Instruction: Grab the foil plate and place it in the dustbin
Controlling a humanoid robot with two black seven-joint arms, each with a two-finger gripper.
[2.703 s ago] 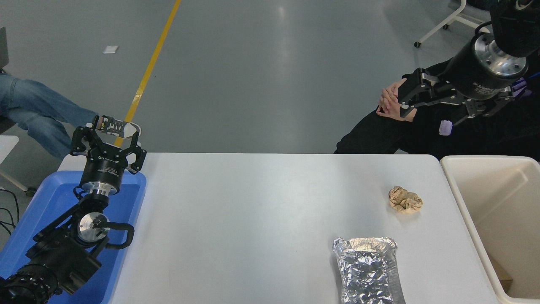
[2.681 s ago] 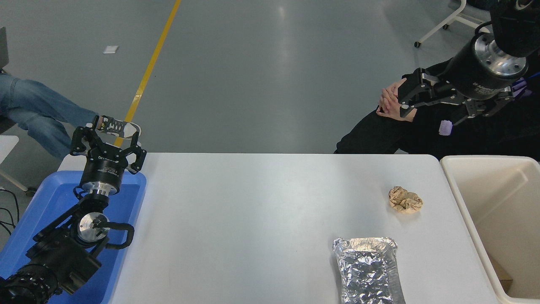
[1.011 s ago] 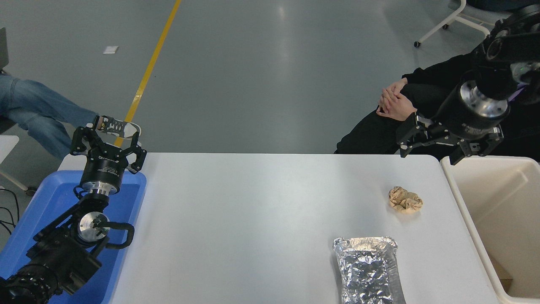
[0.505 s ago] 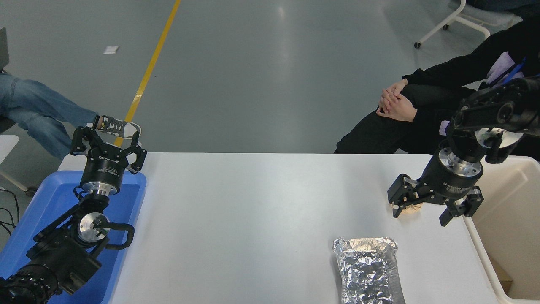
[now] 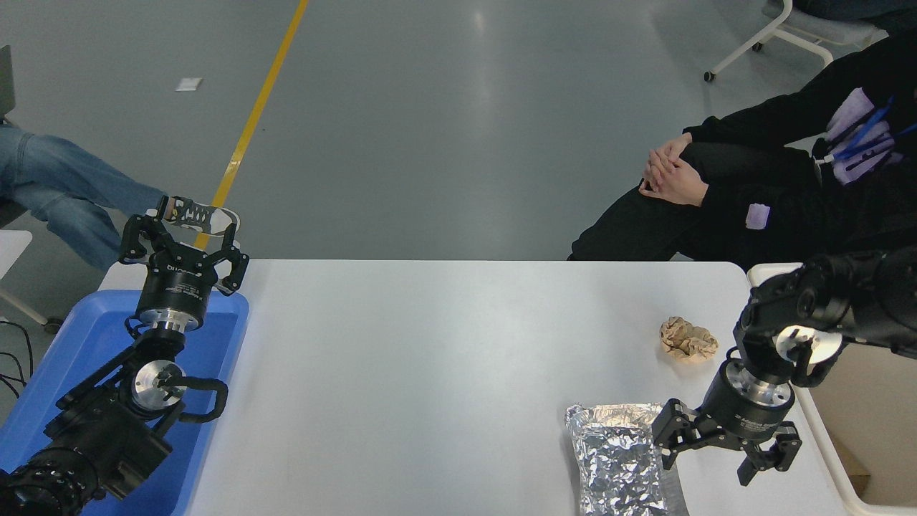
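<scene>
The foil plate point(image 5: 617, 459), a shiny crinkled silver tray, lies at the table's front right, its near end cut off by the picture's bottom edge. My right gripper point(image 5: 706, 469) is open and points down over the plate's right rim, with its left finger over the foil and its right finger over bare table; I cannot tell if it touches. The cream dustbin point(image 5: 860, 423) stands right of the table, partly hidden behind my right arm. My left gripper point(image 5: 183, 240) is open and parked over the blue tray at the lower left.
A crumpled brown paper ball point(image 5: 688, 339) lies behind the plate. A blue tray point(image 5: 79, 337) sits at the table's left end. A person in black sits at the far right with clasped hands point(image 5: 670, 172). Another person's leg and shoe point(image 5: 193, 213) show at the far left.
My right arm has come down from high above the far right corner, past the paper ball, toward me to the foil plate's right rim. The plate and the left arm have not moved.
</scene>
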